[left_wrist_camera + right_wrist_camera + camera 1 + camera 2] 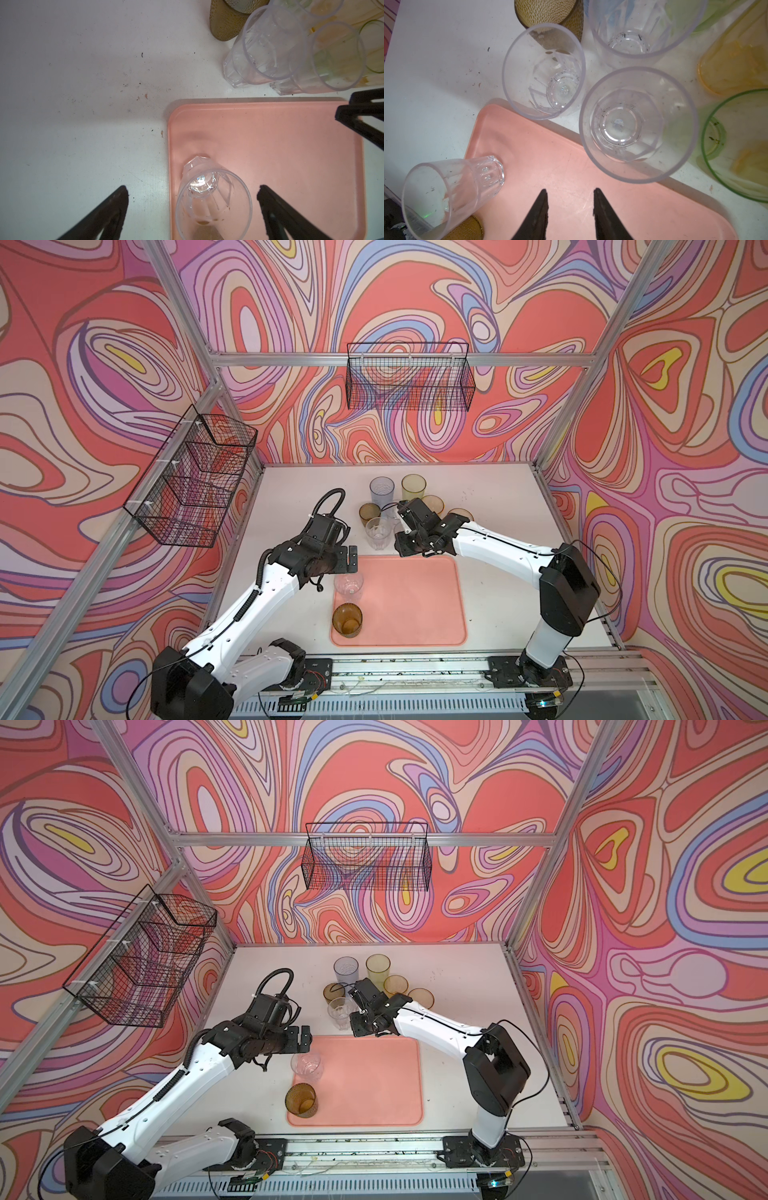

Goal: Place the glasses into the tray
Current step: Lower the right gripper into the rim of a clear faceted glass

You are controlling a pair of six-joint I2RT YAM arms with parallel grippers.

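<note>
The salmon-pink tray [415, 605] lies at the table's front middle. At its left edge stand a clear faceted glass [348, 587] and, nearer the front, a brown glass [347, 620]. My left gripper [192, 188] hangs open over the clear glass [214, 199], fingers apart from its rim on both sides. My right gripper [570, 190] is over the tray's far edge [550, 155], open a little, with nothing between its fingers. Just beyond it, off the tray, stand two clear glasses [544, 70] [637, 124], with several more behind.
Behind the tray are a pale blue glass [381, 489], a yellow glass [413, 486], a brown glass [369, 514], orange glasses [432, 504] and a green glass [737, 145]. Black wire baskets hang on the left wall [191, 477] and the back wall [409, 377].
</note>
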